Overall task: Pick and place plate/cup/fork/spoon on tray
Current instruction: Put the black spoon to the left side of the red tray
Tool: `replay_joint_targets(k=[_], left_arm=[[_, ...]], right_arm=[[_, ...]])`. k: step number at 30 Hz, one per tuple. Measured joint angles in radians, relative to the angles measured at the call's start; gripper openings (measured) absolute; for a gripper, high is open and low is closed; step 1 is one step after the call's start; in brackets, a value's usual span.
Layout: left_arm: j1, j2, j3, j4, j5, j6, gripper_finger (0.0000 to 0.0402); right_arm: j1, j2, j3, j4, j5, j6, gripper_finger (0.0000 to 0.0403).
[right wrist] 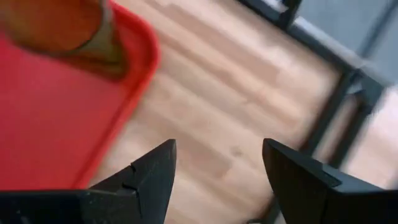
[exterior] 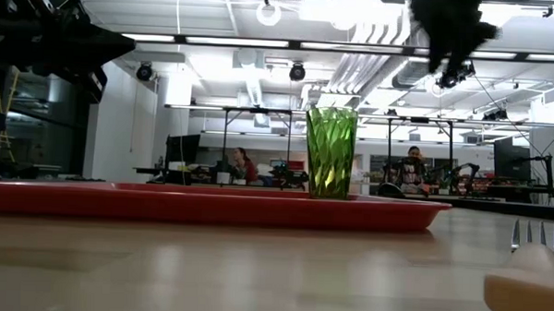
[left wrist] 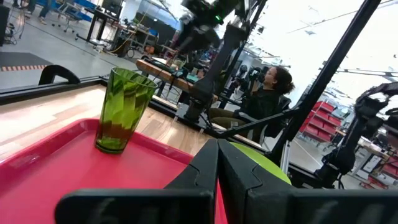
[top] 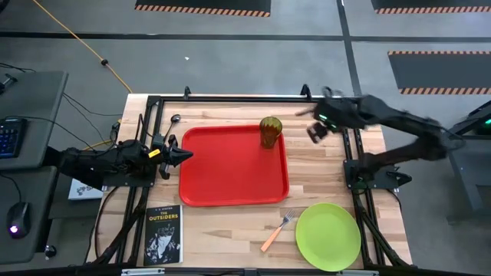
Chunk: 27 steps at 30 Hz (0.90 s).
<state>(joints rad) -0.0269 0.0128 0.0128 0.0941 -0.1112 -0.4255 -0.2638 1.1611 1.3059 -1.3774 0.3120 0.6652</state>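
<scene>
The red tray (top: pixel 230 172) lies in the middle of the table. The green cup (top: pixel 270 131) stands upright on its base in the tray's far right corner; it also shows in the low view (exterior: pixel 331 151) and the left wrist view (left wrist: pixel 123 109). The lime-green plate (top: pixel 327 235) lies flat at the near right. The orange-handled fork (top: pixel 276 232) lies on the table to the left of the plate. The dark spoon (top: pixel 170 126) lies at the far left. My right gripper (top: pixel 314 132) is open and empty, above the table right of the cup. My left gripper (top: pixel 184 156) is shut at the tray's left edge.
A black book (top: pixel 163 234) lies at the near left of the table. Black frame bars run along the table's left and right sides (top: pixel 354 165). Bare wood shows between the tray and the right frame (top: pixel 318 176). People sit in the room beyond the table.
</scene>
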Motion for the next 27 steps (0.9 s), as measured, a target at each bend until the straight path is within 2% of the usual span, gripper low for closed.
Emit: replay_joint_targets(k=[6, 9, 12, 18, 21, 27], left_arm=[[0.0, 0.0, 0.0, 0.0, 0.0, 0.001, 0.0], [0.0, 0.0, 0.0, 0.0, 0.0, 0.0, 0.0], [0.0, 0.0, 0.0, 0.0, 0.0, 0.0, 0.0], [0.0, 0.0, 0.0, 0.0, 0.0, 0.001, 0.0], [0.0, 0.0, 0.0, 0.0, 0.0, 0.0, 0.0], [0.0, 0.0, 0.0, 0.0, 0.0, 0.001, 0.0]], right_arm=[[0.099, -0.395, -0.335, 0.378, -0.083, 0.173, 0.0232], [0.126, -0.538, -0.475, 0.613, -0.091, 0.216, 0.0232], [0.135, -0.632, -0.594, 0.878, -0.095, 0.191, 0.0232], [0.134, -0.684, -0.753, 1.32, -0.096, 0.084, 0.0232], [0.134, -0.674, -0.784, 1.452, -0.107, 0.058, 0.0232], [0.134, -0.623, -0.785, 1.66, -0.131, 0.117, 0.0232]])
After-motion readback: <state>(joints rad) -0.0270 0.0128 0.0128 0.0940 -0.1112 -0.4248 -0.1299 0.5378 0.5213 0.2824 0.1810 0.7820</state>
